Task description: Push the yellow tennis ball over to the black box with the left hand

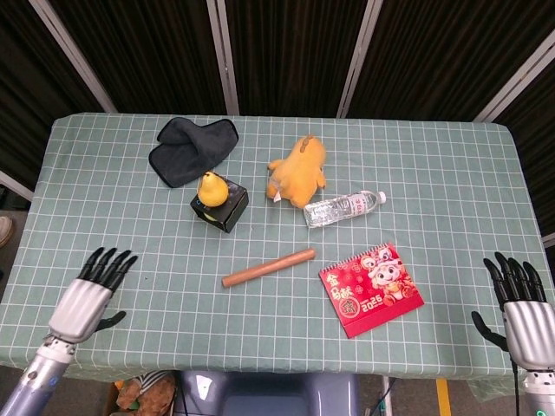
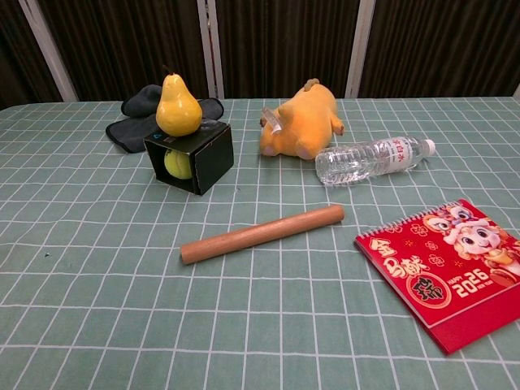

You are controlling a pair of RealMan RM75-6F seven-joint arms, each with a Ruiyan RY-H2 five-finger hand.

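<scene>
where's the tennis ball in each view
Head view: barely visible, a yellow sliver at the black box's left face, under the pear.
Chest view: tennis ball plainly seen inside the box's open front, left of centre.
Shared landmark: the pear on top of the box.

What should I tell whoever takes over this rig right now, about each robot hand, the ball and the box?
Left robot hand: open, fingers spread, at the near left table edge, touching nothing.
Right robot hand: open, at the near right edge, holding nothing.
Yellow tennis ball: tucked inside the black box, at its open front face; a pear stands on top of the box.
Done: the ball is at the box.
Left: nothing obvious; just confirm the ball stays put.
</scene>
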